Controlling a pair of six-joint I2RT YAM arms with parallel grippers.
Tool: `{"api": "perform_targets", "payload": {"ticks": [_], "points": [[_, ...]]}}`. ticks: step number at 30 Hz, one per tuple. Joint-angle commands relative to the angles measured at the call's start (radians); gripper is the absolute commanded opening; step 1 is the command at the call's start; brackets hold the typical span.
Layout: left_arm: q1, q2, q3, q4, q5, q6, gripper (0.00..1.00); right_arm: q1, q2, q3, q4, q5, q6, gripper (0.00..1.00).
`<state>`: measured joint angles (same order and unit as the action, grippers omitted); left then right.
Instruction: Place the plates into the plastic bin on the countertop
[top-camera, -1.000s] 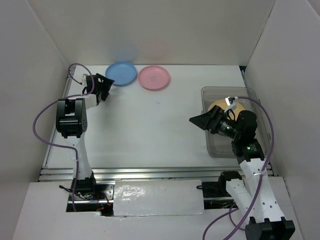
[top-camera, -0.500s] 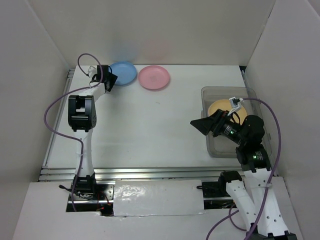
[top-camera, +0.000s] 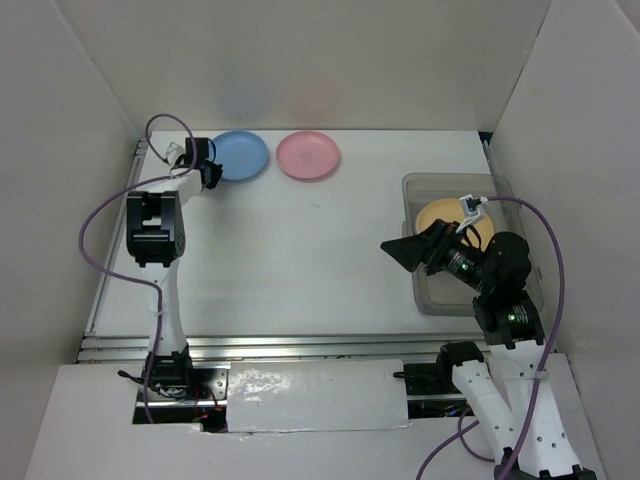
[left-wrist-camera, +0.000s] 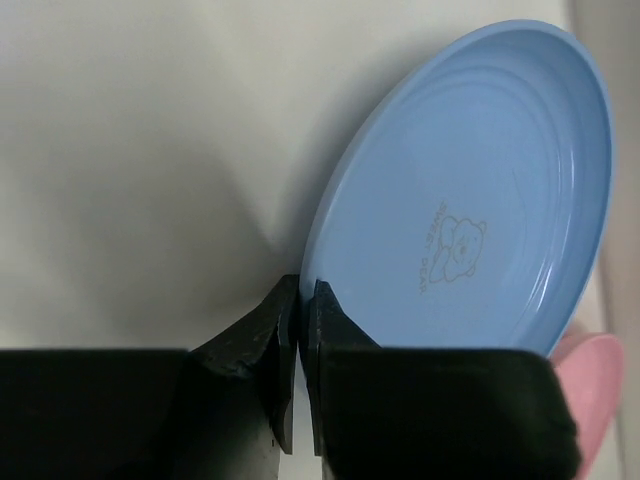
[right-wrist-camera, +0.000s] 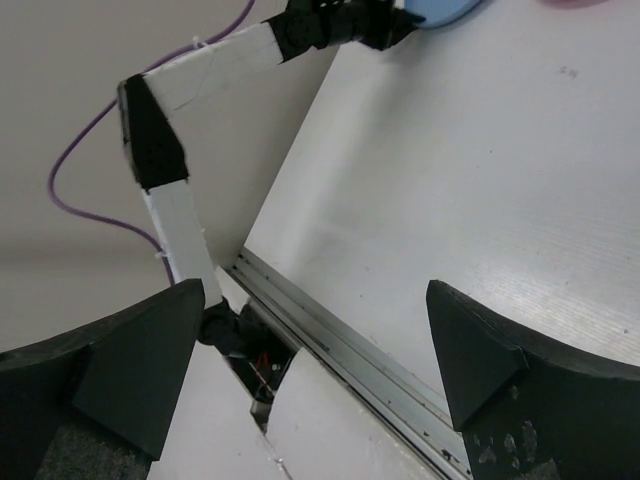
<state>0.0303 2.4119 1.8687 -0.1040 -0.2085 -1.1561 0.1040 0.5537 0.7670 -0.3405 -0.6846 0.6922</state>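
A blue plate (top-camera: 242, 154) lies at the back left of the white countertop (top-camera: 300, 250), with a pink plate (top-camera: 308, 155) just to its right. My left gripper (top-camera: 211, 168) is shut on the blue plate's left rim. In the left wrist view the two fingers pinch that rim at my left gripper (left-wrist-camera: 305, 286), the blue plate (left-wrist-camera: 470, 200) fills the right side and the pink plate (left-wrist-camera: 596, 400) shows at the edge. A pale yellow plate (top-camera: 443, 214) lies in the plastic bin (top-camera: 428, 182) at the right. My right gripper (top-camera: 400, 247) hangs open and empty, left of the bin.
White walls enclose the countertop at the back and on both sides. A metal rail (top-camera: 300, 345) runs along the near edge. The right wrist view looks past my right gripper (right-wrist-camera: 312, 300) at the rail (right-wrist-camera: 330, 340) and the left arm (right-wrist-camera: 215, 65).
My left gripper has gone from wide open to shut on the blue plate's rim, after reaching in toward the plate. The right arm drew back slightly from the bin and then held still.
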Motion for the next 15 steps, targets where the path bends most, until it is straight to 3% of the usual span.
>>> {"api": "perform_targets", "payload": {"ticks": [1, 3, 4, 6, 9, 13, 15], "points": [[0.04, -0.289, -0.243, -0.146, -0.1, -0.022, 0.0, 0.014, 0.005, 0.043, -0.005, 0.034, -0.019, 1.0], [0.039, -0.452, -0.49, -0.068, -0.1, 0.028, 0.0, 0.042, 0.037, 0.043, -0.006, 0.087, -0.025, 1.0], [0.019, -0.591, -0.549, -0.006, -0.086, 0.057, 0.0, 0.058, 0.063, 0.046, -0.018, 0.127, -0.022, 1.0], [-0.018, -0.695, -0.629, -0.029, -0.049, 0.154, 0.0, 0.121, 0.1, 0.061, -0.017, 0.251, -0.029, 1.0], [-0.118, -0.821, -0.654, -0.138, 0.0, 0.255, 0.0, 0.174, 0.201, 0.104, 0.004, 0.347, -0.048, 1.0], [-0.248, -0.983, -0.73, -0.16, 0.099, 0.32, 0.0, 0.25, 0.391, 0.149, 0.096, 0.398, -0.065, 1.0], [-0.351, -1.049, -0.729, -0.228, 0.06, 0.329, 0.0, 0.278, 0.455, 0.195, 0.081, 0.439, -0.083, 1.0]]}}
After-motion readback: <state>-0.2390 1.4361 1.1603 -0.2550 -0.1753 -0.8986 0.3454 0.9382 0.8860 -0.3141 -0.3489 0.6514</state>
